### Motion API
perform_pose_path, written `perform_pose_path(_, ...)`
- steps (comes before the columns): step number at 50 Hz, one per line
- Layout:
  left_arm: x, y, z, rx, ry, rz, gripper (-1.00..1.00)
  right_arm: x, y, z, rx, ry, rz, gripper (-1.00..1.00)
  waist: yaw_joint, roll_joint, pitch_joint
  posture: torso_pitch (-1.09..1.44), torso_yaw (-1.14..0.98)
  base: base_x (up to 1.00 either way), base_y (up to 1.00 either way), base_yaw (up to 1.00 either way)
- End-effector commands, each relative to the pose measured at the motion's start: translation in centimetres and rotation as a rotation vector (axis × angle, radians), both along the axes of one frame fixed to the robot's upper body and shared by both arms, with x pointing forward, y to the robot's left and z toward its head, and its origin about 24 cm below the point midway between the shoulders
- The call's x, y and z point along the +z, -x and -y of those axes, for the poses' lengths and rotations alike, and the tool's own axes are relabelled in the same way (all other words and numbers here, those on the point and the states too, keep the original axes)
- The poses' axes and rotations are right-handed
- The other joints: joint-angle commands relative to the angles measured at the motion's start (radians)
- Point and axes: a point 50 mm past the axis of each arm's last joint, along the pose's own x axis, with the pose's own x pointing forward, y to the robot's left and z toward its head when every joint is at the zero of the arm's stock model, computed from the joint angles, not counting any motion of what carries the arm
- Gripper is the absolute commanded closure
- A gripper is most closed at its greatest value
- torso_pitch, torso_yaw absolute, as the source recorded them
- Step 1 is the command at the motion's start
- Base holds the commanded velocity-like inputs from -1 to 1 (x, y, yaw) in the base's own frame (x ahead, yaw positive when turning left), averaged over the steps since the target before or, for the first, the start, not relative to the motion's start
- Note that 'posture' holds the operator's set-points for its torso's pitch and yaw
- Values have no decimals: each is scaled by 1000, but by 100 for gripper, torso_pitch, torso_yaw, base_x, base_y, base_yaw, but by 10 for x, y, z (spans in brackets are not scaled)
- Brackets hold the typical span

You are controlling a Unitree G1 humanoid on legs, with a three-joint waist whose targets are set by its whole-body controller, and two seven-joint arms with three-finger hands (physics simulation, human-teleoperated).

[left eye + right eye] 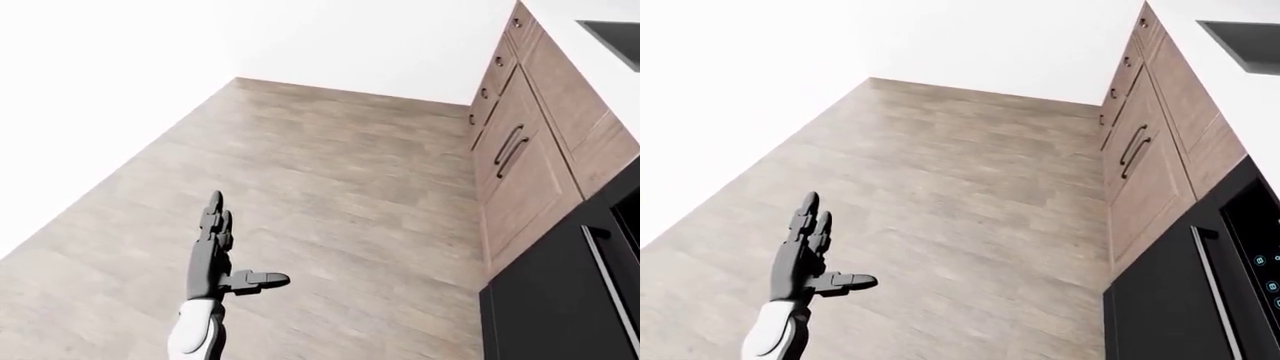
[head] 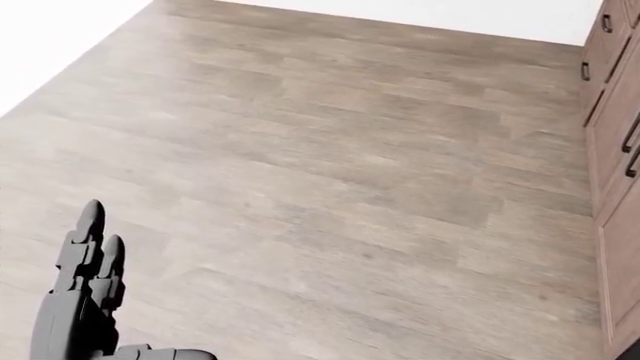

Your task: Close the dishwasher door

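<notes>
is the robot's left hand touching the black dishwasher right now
No. The left hand is held open over the wood floor at the right-eye view's lower left, well apart from the black dishwasher at lower right.

Cut off at the edges

The black dishwasher [image 1: 1180, 300] runs off the right and bottom edges; the left arm [image 2: 80, 300] is cropped at the forearm.
</notes>
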Motion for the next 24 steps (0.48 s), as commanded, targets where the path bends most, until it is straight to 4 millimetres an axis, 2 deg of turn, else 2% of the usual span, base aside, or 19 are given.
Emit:
perform_pose_path(1, 16, -2, 0, -3, -13, 85, -100, 21, 10, 24, -105, 182, 17, -100, -10, -30, -8, 0, 0, 0, 0, 0)
perform_pose_path(24, 14, -2, 2, -7, -16, 82, -100, 27, 24, 34, -135, 194, 2, -100, -11, -23, -8, 0, 0, 0, 0, 0)
